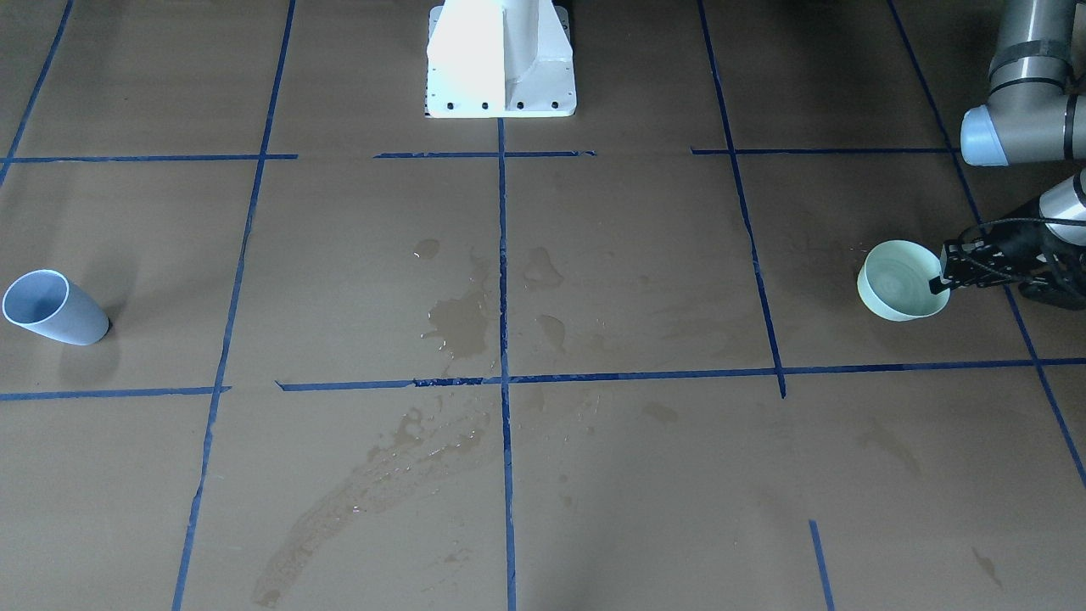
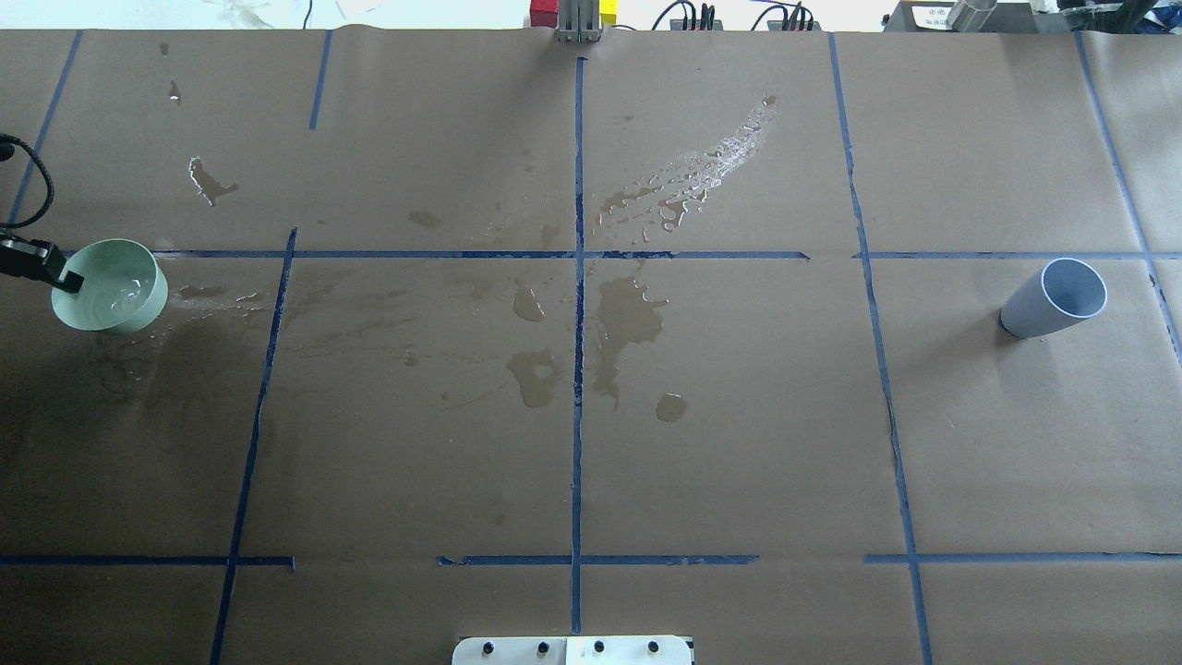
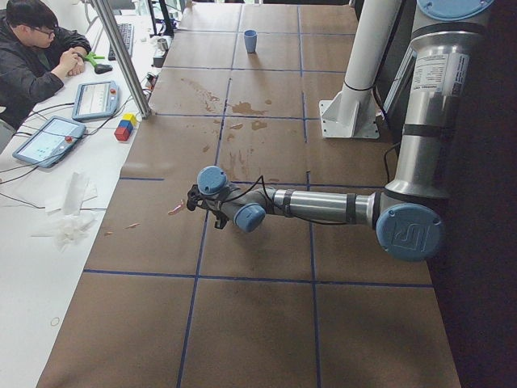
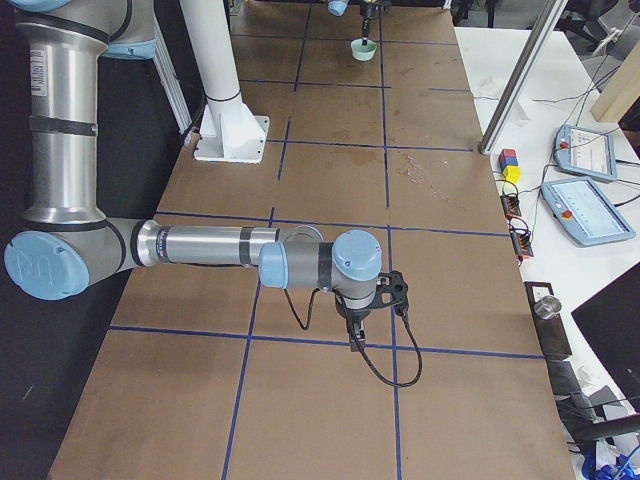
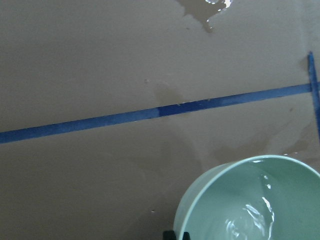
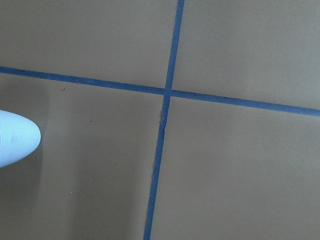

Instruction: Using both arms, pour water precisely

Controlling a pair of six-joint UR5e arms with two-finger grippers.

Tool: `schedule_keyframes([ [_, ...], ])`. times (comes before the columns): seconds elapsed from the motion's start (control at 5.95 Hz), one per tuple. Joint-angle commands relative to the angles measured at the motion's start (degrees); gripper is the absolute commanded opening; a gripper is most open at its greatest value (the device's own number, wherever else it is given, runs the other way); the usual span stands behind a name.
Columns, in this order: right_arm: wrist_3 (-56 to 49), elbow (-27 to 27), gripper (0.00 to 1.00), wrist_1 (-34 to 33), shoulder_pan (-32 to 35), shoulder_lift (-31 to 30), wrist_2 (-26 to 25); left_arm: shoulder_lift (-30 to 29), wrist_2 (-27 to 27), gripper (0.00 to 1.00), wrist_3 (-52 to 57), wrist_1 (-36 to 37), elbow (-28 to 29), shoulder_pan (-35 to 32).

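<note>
A pale green bowl (image 2: 111, 297) is held above the table's left end with a little clear water (image 5: 250, 220) rippling in it. My left gripper (image 2: 63, 280) is shut on the bowl's near rim, one finger inside and one outside; the front-facing view shows the same grip (image 1: 940, 284). The bowl hangs above the paper. A pale blue cup (image 2: 1055, 297) stands upright at the right end, and its side shows at the left edge of the right wrist view (image 6: 15, 140). My right gripper (image 4: 352, 321) shows only in the right side view, so I cannot tell its state.
Dark wet patches (image 2: 628, 319) and a glossy streak of spilled drops (image 2: 702, 171) mark the brown paper around the centre tape line. The white pedestal (image 1: 501, 59) stands at the robot's edge. A person (image 3: 36, 48), tablets (image 3: 48, 139) and coloured blocks (image 3: 125, 128) are on the side bench.
</note>
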Motion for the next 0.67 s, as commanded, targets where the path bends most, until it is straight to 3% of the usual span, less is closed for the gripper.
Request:
schedule_keyframes([
  [0.0, -0.09, 0.01, 1.0, 0.0, 0.0, 0.0, 0.07, 0.15, 0.01, 0.0, -2.87, -3.56, 2.88, 0.18],
  [0.5, -0.09, -0.08, 1.0, 0.0, 0.0, -0.26, -0.02, 0.68, 0.1, 0.02, -4.83, -4.88, 2.79, 1.84],
])
